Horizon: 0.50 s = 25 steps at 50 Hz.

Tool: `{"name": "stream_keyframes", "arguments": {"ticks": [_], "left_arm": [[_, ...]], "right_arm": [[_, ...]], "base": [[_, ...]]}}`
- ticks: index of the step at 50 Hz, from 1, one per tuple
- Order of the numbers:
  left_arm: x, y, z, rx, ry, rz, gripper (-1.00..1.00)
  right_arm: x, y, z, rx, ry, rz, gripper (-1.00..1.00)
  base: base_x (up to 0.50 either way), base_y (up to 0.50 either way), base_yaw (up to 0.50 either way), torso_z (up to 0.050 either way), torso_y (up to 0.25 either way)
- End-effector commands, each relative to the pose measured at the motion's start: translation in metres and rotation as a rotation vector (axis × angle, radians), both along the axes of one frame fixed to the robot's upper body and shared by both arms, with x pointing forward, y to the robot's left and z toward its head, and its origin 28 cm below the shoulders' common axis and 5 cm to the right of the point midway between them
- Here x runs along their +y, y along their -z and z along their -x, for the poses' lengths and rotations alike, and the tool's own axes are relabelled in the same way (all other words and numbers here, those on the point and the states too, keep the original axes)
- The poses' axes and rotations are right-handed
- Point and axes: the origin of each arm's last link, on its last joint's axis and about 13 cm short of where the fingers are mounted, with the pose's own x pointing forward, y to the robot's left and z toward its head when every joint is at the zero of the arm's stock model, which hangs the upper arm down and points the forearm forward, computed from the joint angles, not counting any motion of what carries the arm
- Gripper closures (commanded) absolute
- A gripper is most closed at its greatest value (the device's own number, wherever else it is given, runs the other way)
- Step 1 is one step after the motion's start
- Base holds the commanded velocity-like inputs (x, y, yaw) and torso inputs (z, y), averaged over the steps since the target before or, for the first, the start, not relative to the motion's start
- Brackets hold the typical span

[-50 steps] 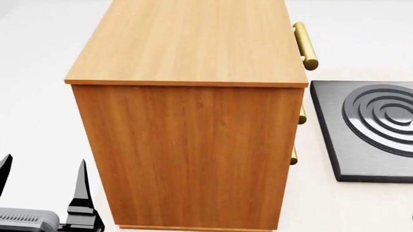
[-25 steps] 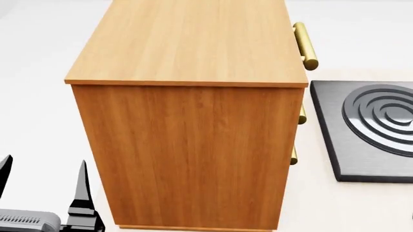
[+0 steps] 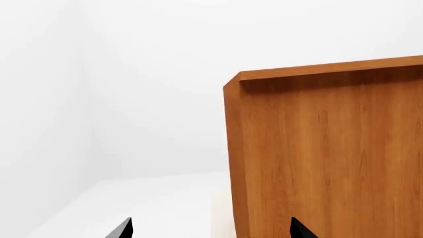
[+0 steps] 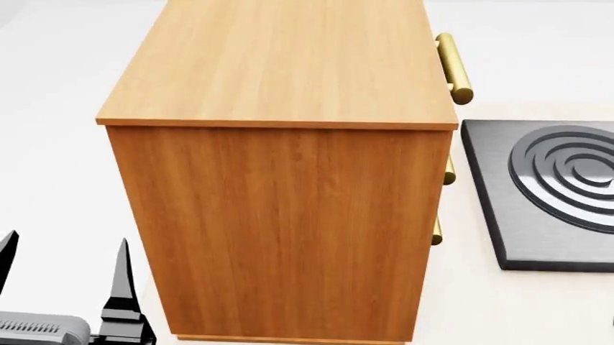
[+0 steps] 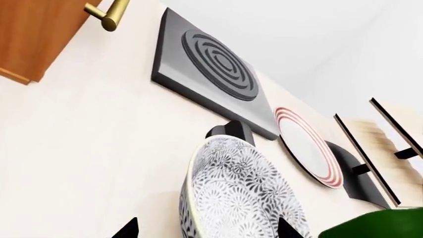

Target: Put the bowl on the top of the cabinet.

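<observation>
The bowl [image 5: 244, 193], white with a fine grey leaf pattern, shows only in the right wrist view, tilted and close to the camera on the cream counter. My right gripper [image 5: 207, 230] is open; one tip is outside the bowl's wall and the other over its inside, with the rim between them. It is out of the head view. The orange-brown cabinet [image 4: 278, 65] fills the middle of the head view, its flat top bare. My left gripper [image 4: 67, 244] is open and empty, low beside the cabinet's side wall [image 3: 330, 148].
A dark stove plate [image 4: 556, 187] with raised rings lies right of the cabinet, beyond its brass handles [image 4: 454, 68]. In the right wrist view a red-ringed plate [image 5: 307, 148], a pale wood rack [image 5: 390, 144] and a green object [image 5: 377, 225] stand past the bowl.
</observation>
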Motion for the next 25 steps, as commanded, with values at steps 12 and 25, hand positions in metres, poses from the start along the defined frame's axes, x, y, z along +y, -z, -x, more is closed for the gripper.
{"name": "stream_keyframes", "arguments": {"ticks": [12, 25], "left_arm": [[-0.001, 0.000, 0.001, 0.000, 0.001, -0.001, -1.00], [-0.001, 0.000, 0.001, 0.000, 0.004, -0.004, -1.00]], "right_arm": [[-0.004, 0.006, -0.010, -0.001, 0.003, -0.005, -1.00], [-0.007, 0.015, -0.014, 0.011, 0.016, -0.025, -1.00]], "base": [[0.00, 0.00, 0.00, 0.000, 0.000], [0.00, 0.00, 0.00, 0.000, 0.000]]}}
